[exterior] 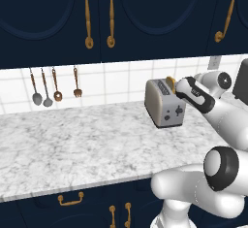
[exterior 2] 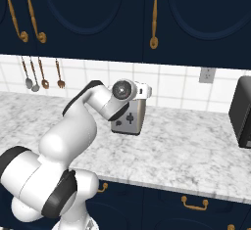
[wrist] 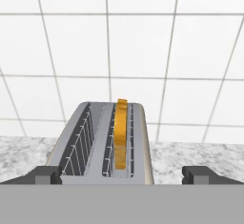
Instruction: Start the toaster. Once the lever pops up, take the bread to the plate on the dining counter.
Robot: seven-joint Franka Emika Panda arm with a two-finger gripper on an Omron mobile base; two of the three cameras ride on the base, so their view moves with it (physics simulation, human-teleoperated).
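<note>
Golden bread (wrist: 121, 137) upright in toaster (wrist: 102, 144)

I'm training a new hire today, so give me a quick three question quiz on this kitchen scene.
1. True or false: the bread stands upright in a slot of the toaster.
2. In the hand view, which slot holds it: A left, B right?
3. Fill in: the claw is ____ (open or shut).

Key: 1 true. 2 B. 3 open, its dark tips set wide apart on either side of the toaster and touching nothing.
</note>
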